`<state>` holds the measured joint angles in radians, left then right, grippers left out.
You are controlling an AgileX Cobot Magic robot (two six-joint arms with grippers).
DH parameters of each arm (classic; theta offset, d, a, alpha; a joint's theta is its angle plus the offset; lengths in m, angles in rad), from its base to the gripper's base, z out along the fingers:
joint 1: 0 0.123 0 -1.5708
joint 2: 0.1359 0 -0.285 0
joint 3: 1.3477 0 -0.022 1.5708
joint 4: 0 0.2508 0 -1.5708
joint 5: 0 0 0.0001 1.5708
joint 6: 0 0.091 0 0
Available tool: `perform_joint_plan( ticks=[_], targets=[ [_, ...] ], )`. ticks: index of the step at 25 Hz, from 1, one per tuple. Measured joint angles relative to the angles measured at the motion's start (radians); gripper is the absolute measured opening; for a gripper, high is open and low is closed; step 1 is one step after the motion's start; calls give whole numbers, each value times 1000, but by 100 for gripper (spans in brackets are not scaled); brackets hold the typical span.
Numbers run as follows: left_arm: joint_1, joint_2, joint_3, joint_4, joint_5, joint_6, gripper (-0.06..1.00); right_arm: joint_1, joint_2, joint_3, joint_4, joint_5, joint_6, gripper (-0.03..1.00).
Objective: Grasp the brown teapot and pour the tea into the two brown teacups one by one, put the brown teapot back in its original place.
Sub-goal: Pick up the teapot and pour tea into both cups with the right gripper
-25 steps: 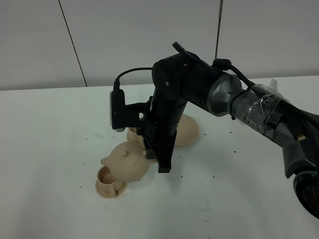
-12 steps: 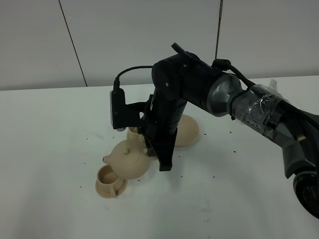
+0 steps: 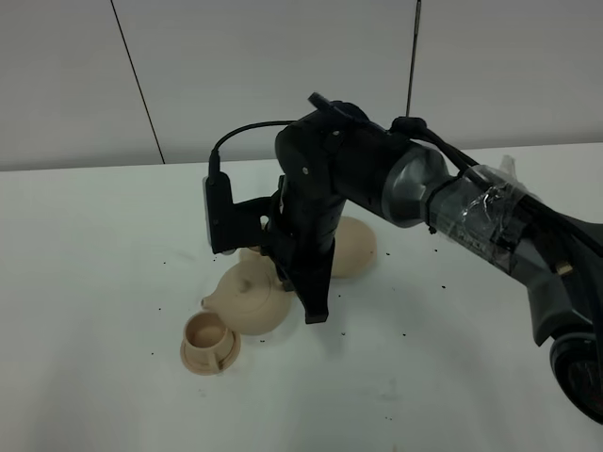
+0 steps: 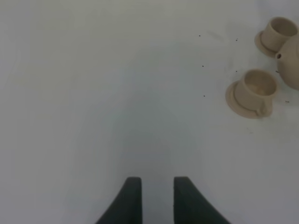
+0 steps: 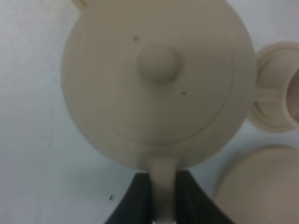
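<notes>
My right gripper (image 3: pixel 303 299) is shut on the loop handle of the brown teapot (image 3: pixel 247 297) and holds it low over the table, its spout just behind the near teacup (image 3: pixel 209 339). In the right wrist view the fingers (image 5: pixel 140 196) clamp the handle below the teapot's lid (image 5: pixel 158 63). The second teacup (image 3: pixel 249 254) is mostly hidden behind the arm. The large saucer (image 3: pixel 356 247) lies bare behind the gripper. The left wrist view shows both teacups (image 4: pixel 256 91) (image 4: pixel 279 32) and my empty left gripper (image 4: pixel 156 193), its fingers close together.
The right arm's wrist camera (image 3: pixel 219 215) hangs over the cups. Small dark specks dot the white table (image 3: pixel 113 282). A white wall stands behind the table. The left arm is out of the exterior view.
The right gripper has drawn the teapot a little up and back from the near teacup, and its spout has risen. The left gripper shows no earlier frame.
</notes>
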<state>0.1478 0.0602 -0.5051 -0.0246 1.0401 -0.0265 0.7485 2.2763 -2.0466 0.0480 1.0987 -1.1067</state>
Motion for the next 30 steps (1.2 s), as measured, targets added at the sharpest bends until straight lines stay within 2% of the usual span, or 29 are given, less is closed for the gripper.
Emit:
perform_joint_plan(
  ticks=[6,14,30],
  targets=[
    [0,0,0,0,0,0,24,26,-3,0,-31,-1,9,10],
    [0,0,0,0,0,0,24,54,-31,0,-142,-13,43,10],
    [0,0,0,0,0,0,24,125,-32,0,-293,-13,122,10]
  ],
)
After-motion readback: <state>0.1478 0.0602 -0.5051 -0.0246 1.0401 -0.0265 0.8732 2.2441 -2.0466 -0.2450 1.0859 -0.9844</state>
